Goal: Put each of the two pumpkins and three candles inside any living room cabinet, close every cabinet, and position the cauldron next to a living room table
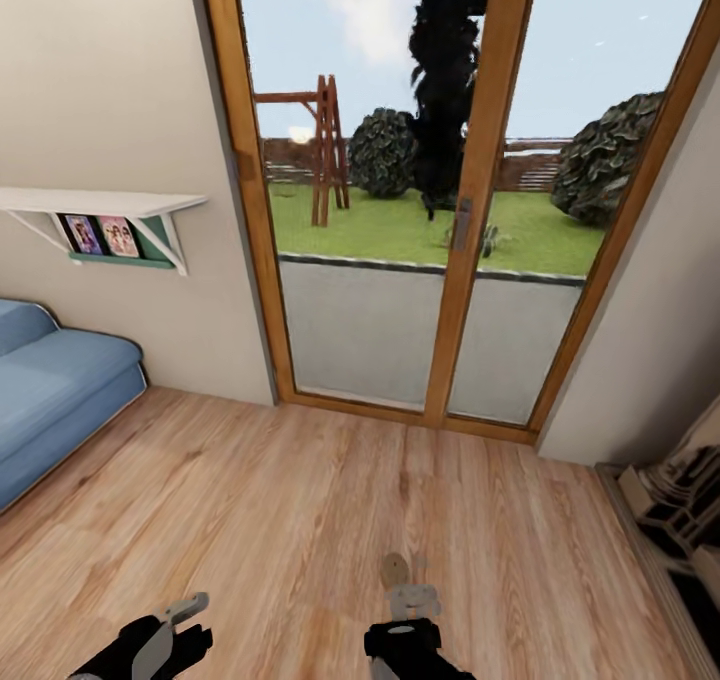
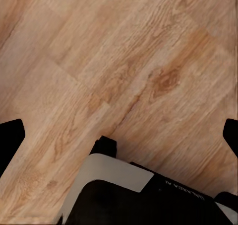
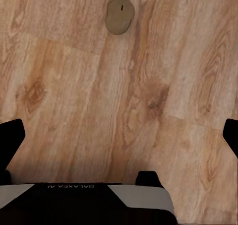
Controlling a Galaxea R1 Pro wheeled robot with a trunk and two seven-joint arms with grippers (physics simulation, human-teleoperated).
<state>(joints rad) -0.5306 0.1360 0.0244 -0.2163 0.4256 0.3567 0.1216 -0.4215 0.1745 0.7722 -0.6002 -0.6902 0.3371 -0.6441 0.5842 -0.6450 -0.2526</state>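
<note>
A small olive-grey candle [image 1: 396,567] lies on the light plank floor, just ahead of my right gripper [image 1: 412,600]. In the right wrist view the candle [image 3: 120,15] is a squat stub with a short wick mark, well beyond the fingertips [image 3: 11,140], which stand wide apart with only floor between them. My left gripper [image 1: 180,612] hangs low over bare planks, and its fingertips [image 2: 11,140] are also spread wide with nothing in them. Pumpkins, cabinet, cauldron and table are out of view.
A blue sofa [image 1: 50,390] stands at the left under a white wall shelf [image 1: 100,205]. Wood-framed glass doors [image 1: 440,260] to a garden fill the far wall. A pale and dark shelf-like unit [image 1: 680,510] sits at the right edge.
</note>
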